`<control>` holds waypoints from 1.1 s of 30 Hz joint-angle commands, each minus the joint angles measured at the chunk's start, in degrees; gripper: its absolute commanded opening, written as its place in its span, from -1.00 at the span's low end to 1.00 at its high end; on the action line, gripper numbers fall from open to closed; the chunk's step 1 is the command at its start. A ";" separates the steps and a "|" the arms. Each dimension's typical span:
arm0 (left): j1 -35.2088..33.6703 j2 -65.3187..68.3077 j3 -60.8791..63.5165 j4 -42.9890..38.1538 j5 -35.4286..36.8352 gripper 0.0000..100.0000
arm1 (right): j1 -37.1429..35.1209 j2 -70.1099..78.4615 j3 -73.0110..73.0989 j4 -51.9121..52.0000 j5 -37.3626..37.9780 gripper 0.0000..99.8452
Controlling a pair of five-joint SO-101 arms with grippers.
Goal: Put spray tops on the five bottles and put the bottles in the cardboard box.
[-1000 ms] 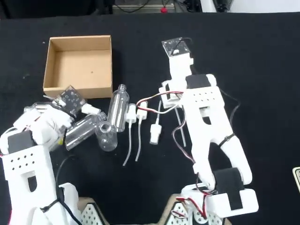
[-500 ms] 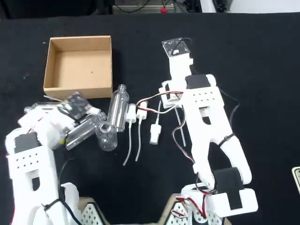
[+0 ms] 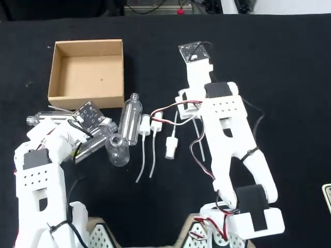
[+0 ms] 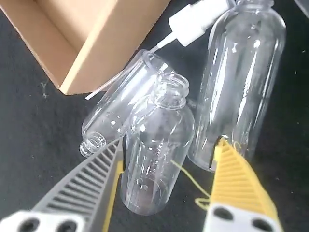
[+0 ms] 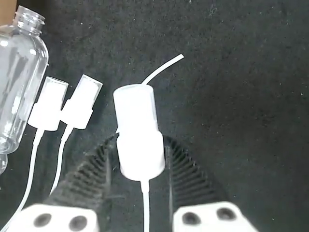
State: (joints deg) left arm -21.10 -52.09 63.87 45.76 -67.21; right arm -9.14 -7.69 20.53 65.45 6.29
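clear bottle (image 4: 157, 154) sits between spread jaws of the left claw (image 4: 170, 147).

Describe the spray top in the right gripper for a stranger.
Find the clear bottle on the black table, then the two loose spray tops beside it. The third spray top, just past them, alone sits between the fingers of the right gripper.

L gripper (image 4: 170, 144) spread wide: grey ribbed finger (image 4: 91, 183) & yellow finger (image 4: 236, 183) either side of a clear uncapped bottle (image 4: 157, 150). Grey one sits just beside its wall, yellow one apart. 2nd bottle (image 4: 120, 101) lies against it, near the cardboard box (image 4: 96, 38) corner. A bigger bottle (image 4: 241, 82) is by the yellow finger. White spray top (image 4: 195, 19) w/ thin tube sits btwn box & bigger bottle. Black table (image 4: 38, 135) underneath.
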 commanded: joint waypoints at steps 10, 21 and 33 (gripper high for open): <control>0.22 -0.62 0.04 5.27 0.62 -0.42 | -0.44 -2.59 -0.04 -1.41 0.09 -0.96; 0.40 -0.62 0.22 2.81 3.52 -0.79 | -0.44 -2.59 -0.04 -1.32 0.09 -0.96; -3.91 -0.70 -6.55 13.01 3.25 -0.79 | -0.44 -2.59 -0.04 -1.32 0.09 -0.96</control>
State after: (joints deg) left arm -23.30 -52.09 64.04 52.09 -64.40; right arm -9.14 -7.69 20.53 65.45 6.37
